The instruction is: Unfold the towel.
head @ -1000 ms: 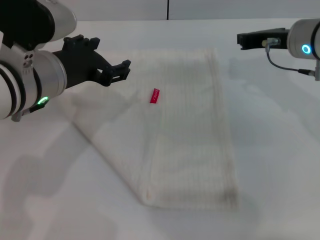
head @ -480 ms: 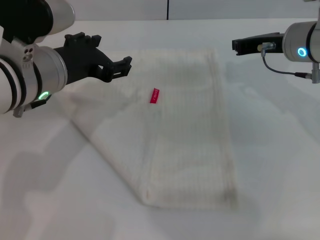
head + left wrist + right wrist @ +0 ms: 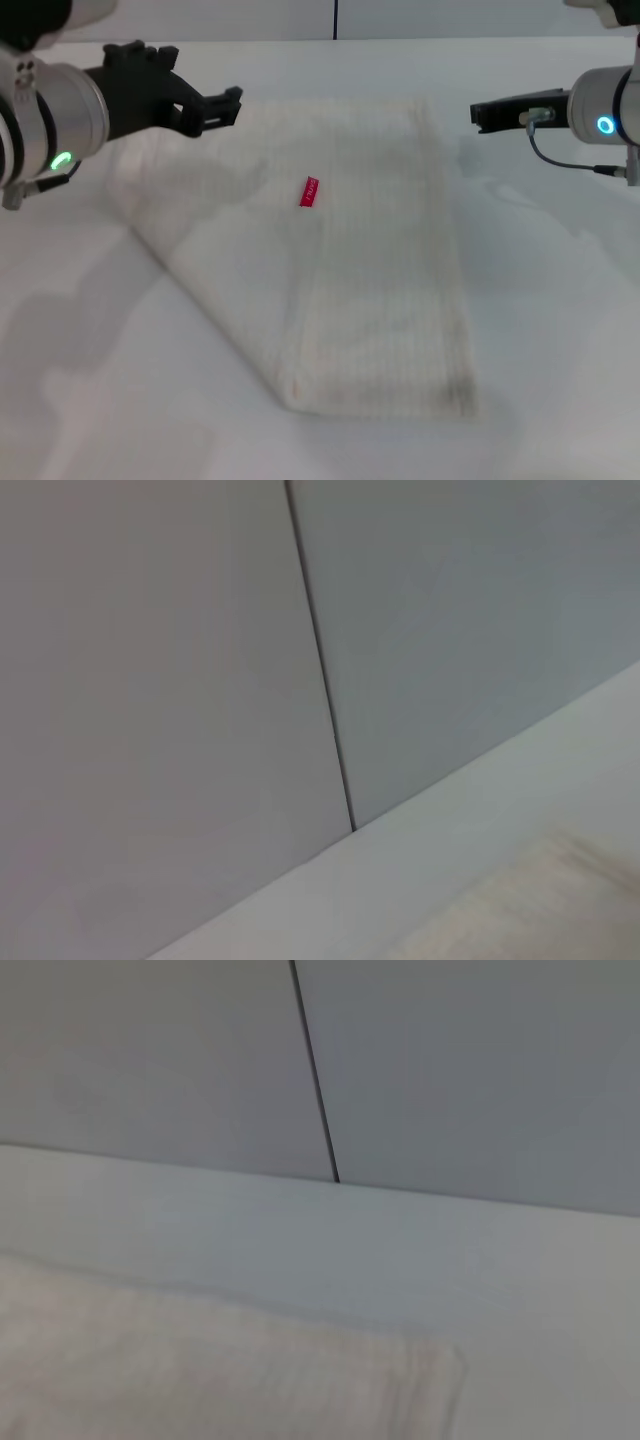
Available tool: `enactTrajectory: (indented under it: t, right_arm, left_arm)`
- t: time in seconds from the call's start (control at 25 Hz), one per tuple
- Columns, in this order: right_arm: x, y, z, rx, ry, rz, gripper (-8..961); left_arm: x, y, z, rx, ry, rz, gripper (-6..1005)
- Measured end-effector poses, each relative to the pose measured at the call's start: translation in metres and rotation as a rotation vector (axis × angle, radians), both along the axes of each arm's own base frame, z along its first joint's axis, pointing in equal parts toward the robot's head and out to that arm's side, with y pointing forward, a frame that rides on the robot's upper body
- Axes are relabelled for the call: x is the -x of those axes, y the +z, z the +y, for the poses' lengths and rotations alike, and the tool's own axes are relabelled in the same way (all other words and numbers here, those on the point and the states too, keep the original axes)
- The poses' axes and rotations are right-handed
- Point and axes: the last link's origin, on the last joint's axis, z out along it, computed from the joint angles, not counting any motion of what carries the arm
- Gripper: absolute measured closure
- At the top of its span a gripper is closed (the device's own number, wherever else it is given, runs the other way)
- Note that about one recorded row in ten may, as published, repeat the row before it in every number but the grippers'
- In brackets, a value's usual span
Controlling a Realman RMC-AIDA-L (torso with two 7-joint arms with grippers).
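Observation:
The cream-white towel [image 3: 380,280] lies flat on the white table, with its left part folded over along a slanted edge. Its small red tag [image 3: 310,192] shows near the middle top. My left gripper [image 3: 222,108] hovers above the towel's far left corner, open and empty. My right gripper [image 3: 482,112] hovers just past the towel's far right corner and holds nothing. A towel corner shows in the left wrist view [image 3: 560,900], and the towel's far edge shows in the right wrist view [image 3: 200,1360].
The white table [image 3: 560,330] spreads around the towel on all sides. A grey wall with a dark vertical seam [image 3: 335,18] stands behind the table's far edge.
My left arm has drawn back to the left and farther away from the towel's middle. My right gripper has shifted slightly near the far right corner. The towel has not moved.

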Motion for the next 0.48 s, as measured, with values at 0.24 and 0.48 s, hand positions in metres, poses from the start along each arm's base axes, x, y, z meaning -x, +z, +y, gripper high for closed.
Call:
enactTrajectory:
  t: [0.24, 0.48]
  right_arm:
    - [-0.01, -0.001, 0.01, -0.018, -0.013, -0.053, 953]
    - [-0.012, -0.005, 0.018, -0.033, -0.007, -0.082, 952]
  left_arm:
    - [-0.004, 0.009, 0.012, -0.028, 0.008, -0.008, 200]
    - [-0.009, 0.012, 0.026, -0.029, 0.011, 0.004, 200]
